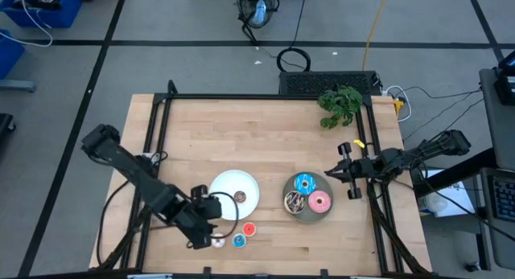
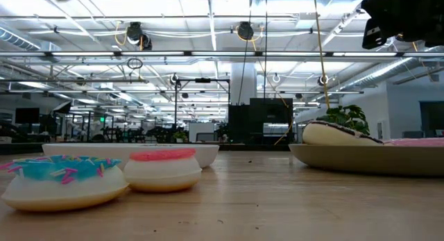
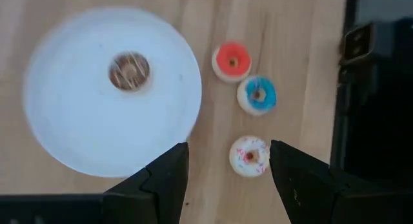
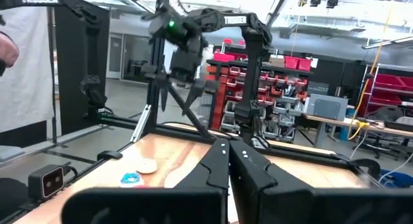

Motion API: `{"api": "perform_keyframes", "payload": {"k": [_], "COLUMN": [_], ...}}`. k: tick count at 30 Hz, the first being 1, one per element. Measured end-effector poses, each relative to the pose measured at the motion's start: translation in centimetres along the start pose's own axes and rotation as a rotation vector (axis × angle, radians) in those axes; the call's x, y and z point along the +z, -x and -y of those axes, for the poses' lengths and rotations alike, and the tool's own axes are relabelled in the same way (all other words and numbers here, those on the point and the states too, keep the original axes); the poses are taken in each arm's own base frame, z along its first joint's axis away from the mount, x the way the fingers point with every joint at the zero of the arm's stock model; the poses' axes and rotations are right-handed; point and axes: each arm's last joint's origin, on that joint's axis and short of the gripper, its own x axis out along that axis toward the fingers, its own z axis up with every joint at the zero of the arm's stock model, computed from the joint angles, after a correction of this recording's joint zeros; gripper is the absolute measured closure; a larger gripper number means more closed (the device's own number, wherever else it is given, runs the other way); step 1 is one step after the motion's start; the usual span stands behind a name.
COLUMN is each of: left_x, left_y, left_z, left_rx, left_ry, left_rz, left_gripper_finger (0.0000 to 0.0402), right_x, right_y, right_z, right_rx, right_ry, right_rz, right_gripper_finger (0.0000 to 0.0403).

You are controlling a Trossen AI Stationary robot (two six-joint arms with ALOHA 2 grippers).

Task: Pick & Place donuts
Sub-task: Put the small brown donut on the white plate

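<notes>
wooden table (image 1: 265, 126), black frame round its edge. left gripper (image 3: 226, 162) well above the near-left part of the table, just beside the plain white round plate (image 1: 227, 182); fingers (image 3: 169, 175) spread apart, nothing between them, hanging above the tiny white sprinkled ring donut (image 3: 249, 155), which sits on bare wood in line with the gap.

two more tiny ring donuts on the wood close by: tiny blue-iced one (image 3: 257, 95) just beside the white one, tiny red-iced one (image 3: 231, 61) next to that, nearest the plate. none of the three touches the plate.

tiny brown-iced ring donut (image 3: 130, 70) lies on the white plate, off centre.

grey round plate (image 1: 294, 186) to the right of the white one, holding the three larger donuts: blue white-striped, pink (image 1: 320, 202), dark white-striped, packed close together.

right gripper (image 4: 228, 161) held up off the table at the right edge, near the grey plate but apart from it; fingers pressed together, empty.

green leafy plant (image 1: 340, 104) at the far right corner.
</notes>
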Motion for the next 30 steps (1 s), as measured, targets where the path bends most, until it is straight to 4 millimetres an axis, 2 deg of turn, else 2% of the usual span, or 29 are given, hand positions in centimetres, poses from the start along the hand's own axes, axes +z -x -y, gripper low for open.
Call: {"api": "perform_keyframes", "payload": {"k": [12,16,24,30], "left_x": [-1.2,-0.9,0.4,-0.6], "left_y": [-6.4,-7.6,-9.1,-11.0], "left_z": [1.3,1.6,3.5,3.1], "left_rx": [0.023,0.009,0.020,0.128], "left_ry": [0.006,0.005,-0.068,-0.061], "left_rz": [-0.265,-0.324,-0.346,-0.493], "left_gripper_finger": [0.0183,0.0183,0.0183,0.0183], "right_x": [-0.2,-0.2,-0.2,-0.2], "right_y": [0.0,0.0,0.0,0.0], "right_z": [0.0,0.0,0.0,0.0], "right_rx": [0.006,0.006,0.006,0.007], "right_ry": [0.003,0.007,0.024,0.025], "right_rz": [-0.023,-0.022,-0.021,-0.024], "right_gripper_finger": [0.0403,0.0403,0.0403,0.0403]}}
